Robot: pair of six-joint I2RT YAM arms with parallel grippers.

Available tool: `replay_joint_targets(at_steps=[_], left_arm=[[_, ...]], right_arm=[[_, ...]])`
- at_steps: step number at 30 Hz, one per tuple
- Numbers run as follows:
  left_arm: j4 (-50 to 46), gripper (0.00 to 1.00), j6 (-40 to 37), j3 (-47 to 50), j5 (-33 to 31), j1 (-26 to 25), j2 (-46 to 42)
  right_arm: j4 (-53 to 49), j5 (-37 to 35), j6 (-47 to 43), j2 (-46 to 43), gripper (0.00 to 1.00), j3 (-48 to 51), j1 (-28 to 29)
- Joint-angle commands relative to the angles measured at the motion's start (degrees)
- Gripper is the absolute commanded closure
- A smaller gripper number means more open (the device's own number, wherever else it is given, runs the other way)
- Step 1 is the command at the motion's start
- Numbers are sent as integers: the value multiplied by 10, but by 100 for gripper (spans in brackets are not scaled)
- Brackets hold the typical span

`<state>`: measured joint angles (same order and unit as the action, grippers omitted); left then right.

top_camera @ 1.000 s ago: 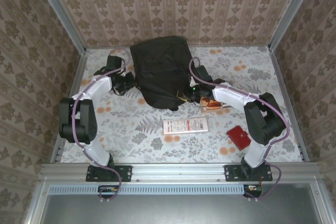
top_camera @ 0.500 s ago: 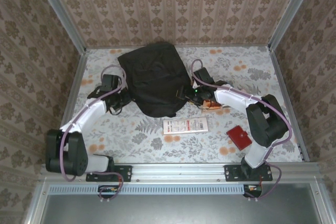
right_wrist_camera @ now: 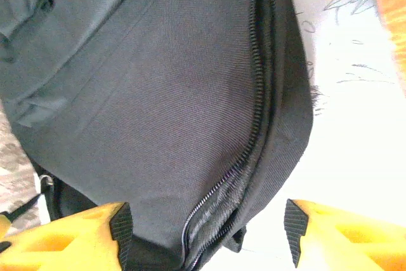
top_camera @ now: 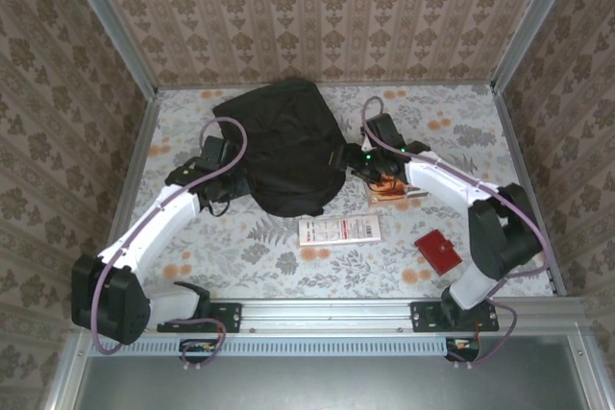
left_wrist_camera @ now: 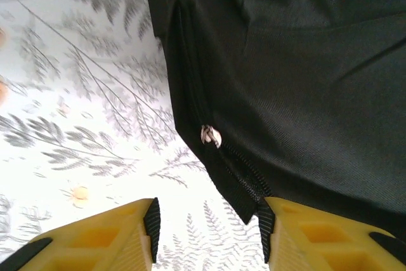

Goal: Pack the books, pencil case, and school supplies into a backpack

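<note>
The black backpack (top_camera: 283, 146) lies flat at the back middle of the table. My left gripper (top_camera: 236, 174) is at its left edge, open; in the left wrist view (left_wrist_camera: 206, 230) a zip pull (left_wrist_camera: 210, 135) and a corner of the fabric sit just ahead of the pads, gripped by neither. My right gripper (top_camera: 346, 158) is at the backpack's right side, open wide (right_wrist_camera: 206, 230) over a zip line (right_wrist_camera: 254, 125). An orange book (top_camera: 389, 189) lies partly under the right forearm.
A flat white pack with red print (top_camera: 338, 229) lies in front of the backpack. A small red case (top_camera: 437, 250) sits near the right arm's elbow. I cannot tell which of them is the pencil case. Metal rails and patterned walls bound the table.
Both grippers have opened and let go of the backpack. The backpack has shifted left and settled flat. The left arm's elbow has swung down toward the near edge.
</note>
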<state>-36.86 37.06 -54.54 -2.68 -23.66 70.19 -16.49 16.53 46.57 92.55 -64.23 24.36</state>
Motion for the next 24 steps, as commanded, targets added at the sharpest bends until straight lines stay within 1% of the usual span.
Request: replay_joint_targets(at_steps=[1, 3, 5, 6, 10, 12, 13, 17, 20, 24], left_arm=[[-43, 50, -75, -64, -67, -42, -10], [-26, 46, -138, -101, -61, -86, 16], [-32, 45, -188, -155, -52, -126, 62], [-41, 46, -206, -186, -24, -138, 98], [-68, 52, -231, -292, 144, -153, 231], [-77, 57, -241, -330, 184, -166, 284], [-83, 57, -245, -348, 195, -173, 309], [-109, 56, -261, -395, 196, -199, 367], [-115, 54, -264, -405, 177, -209, 384], [-121, 54, -264, -417, 146, -210, 404]], right_arm=[[26, 25, 43, -22, 34, 43, -15], [43, 21, 66, -33, 37, 67, -26], [68, 26, 89, -46, 39, 95, -43], [73, 27, 99, -52, 40, 105, -52], [68, 31, 106, -75, 44, 123, -80], [63, 31, 107, -88, 45, 132, -90], [60, 32, 106, -95, 45, 135, -95], [42, 32, 95, -119, 45, 147, -111], [37, 36, 85, -125, 45, 153, -119], [52, 49, 85, -125, 45, 166, -123]])
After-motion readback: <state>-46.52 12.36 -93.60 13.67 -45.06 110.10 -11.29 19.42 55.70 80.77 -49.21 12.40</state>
